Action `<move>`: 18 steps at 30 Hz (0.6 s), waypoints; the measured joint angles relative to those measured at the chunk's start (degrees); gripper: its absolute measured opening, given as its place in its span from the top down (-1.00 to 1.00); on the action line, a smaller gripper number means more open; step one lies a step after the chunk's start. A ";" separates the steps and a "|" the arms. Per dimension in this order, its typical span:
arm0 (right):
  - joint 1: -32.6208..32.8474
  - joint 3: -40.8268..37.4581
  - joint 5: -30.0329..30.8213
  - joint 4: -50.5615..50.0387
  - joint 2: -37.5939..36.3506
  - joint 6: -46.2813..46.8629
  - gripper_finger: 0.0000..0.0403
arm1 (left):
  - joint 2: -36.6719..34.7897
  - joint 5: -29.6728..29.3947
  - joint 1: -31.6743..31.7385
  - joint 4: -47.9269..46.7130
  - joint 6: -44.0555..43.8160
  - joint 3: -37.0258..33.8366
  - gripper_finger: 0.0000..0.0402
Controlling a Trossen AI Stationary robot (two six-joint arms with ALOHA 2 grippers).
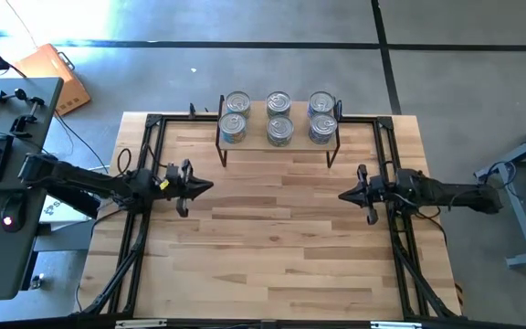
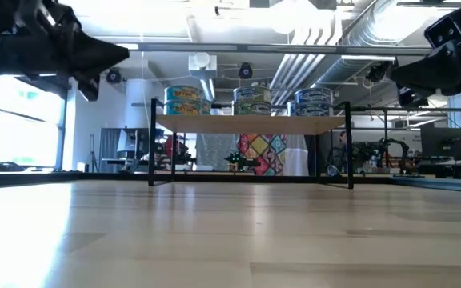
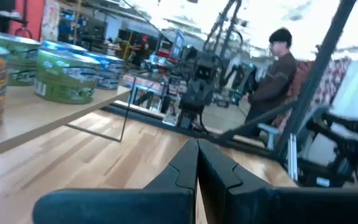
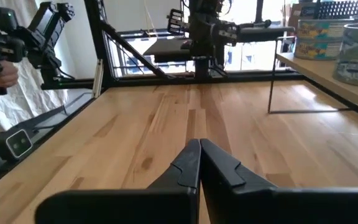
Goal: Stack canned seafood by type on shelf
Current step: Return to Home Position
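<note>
The left gripper (image 1: pixel 205 187) hovers over the left side of the table (image 1: pixel 281 247), shut tight and empty. The tins (image 1: pixel 279 130) stand in three columns on the shelf (image 1: pixel 256 139) at the far middle. The right gripper (image 1: pixel 345 194) hovers at the right, likewise closed and empty.

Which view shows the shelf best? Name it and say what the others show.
The high view: the whole shelf shows from above, with six can tops in two rows of three. The low view shows it edge-on, its top surface hidden. The left wrist view catches one end, the right wrist view only a corner.
</note>
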 joint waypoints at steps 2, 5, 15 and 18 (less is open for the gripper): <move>-0.04 1.46 -0.01 -5.11 -2.37 0.62 1.00 | -3.02 0.62 -0.19 -4.06 1.72 0.00 1.00; -0.04 2.73 -0.05 -6.60 -2.20 2.90 1.00 | -8.17 0.92 -0.25 -11.66 2.95 0.00 1.00; 0.32 -0.34 -0.96 1.29 -2.30 5.27 1.00 | -24.49 3.01 -0.67 -30.20 10.66 0.00 1.00; 0.98 -1.84 -0.98 5.51 -2.22 4.47 1.00 | -28.29 7.73 -1.35 -35.20 16.56 0.00 1.00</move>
